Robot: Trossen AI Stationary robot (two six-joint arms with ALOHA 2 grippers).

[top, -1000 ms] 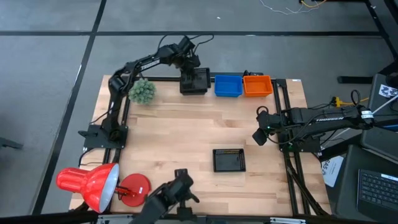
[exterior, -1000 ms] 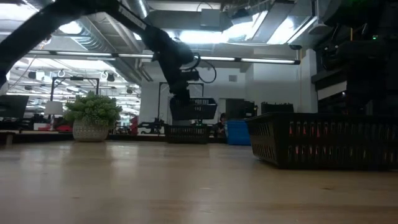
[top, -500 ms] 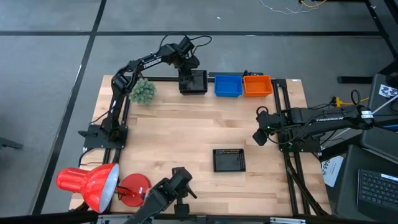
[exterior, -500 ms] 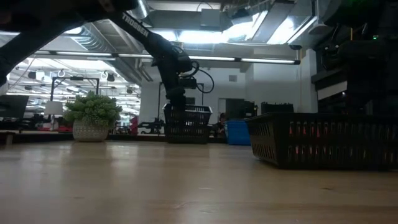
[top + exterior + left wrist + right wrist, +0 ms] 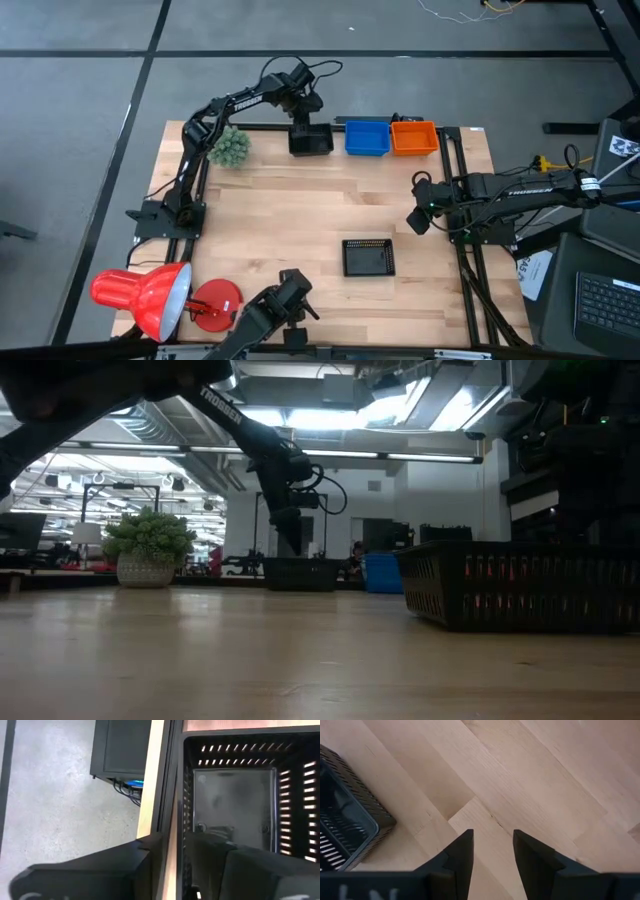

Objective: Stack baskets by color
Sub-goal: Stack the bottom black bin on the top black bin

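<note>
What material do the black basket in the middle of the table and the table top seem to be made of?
The black basket looks like moulded plastic with a matt finish: thin walls pierced by even rows of slots, and a smooth, slightly glossy floor, best seen in the right wrist view. The table top looks like light wood, probably joined strips, since grain lines and plank seams show; the finish seems smooth and only faintly shiny.

Black basket [image 5: 311, 141], blue basket [image 5: 367, 138] and orange basket [image 5: 413, 137] line the worktop's [image 5: 300, 220] far edge; another black basket [image 5: 368, 257] sits apart.
</note>
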